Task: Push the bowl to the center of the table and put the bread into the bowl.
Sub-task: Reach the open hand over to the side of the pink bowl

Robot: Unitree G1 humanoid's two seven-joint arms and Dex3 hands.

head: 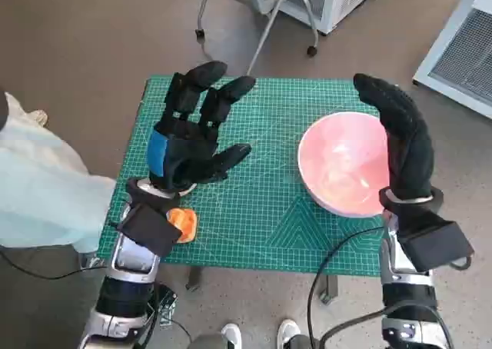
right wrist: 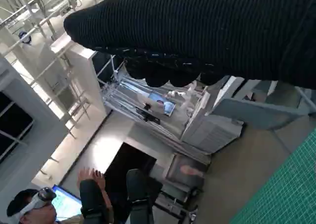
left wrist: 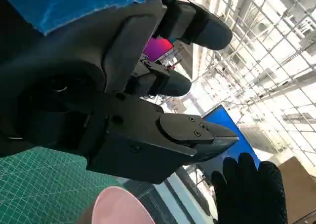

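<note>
A pink bowl (head: 342, 164) sits on the right part of the green cutting mat (head: 261, 211); its rim (left wrist: 118, 206) also shows in the left wrist view. My right hand (head: 400, 137) hovers upright above the bowl's right side, fingers slightly bent, holding nothing. My left hand (head: 192, 130) hovers over the mat's left half, fingers spread and empty. An orange piece of bread (head: 183, 224) lies near the mat's front left edge, partly hidden under my left wrist. The gloved right hand (left wrist: 249, 192) shows in the left wrist view.
A chair on castors (head: 261, 18) and a white cabinet (head: 461, 49) stand beyond the table. A person in pale clothing shows at the left, feet (head: 257, 335) show at the front, and a person with a headset (right wrist: 34, 204) sits off to the side.
</note>
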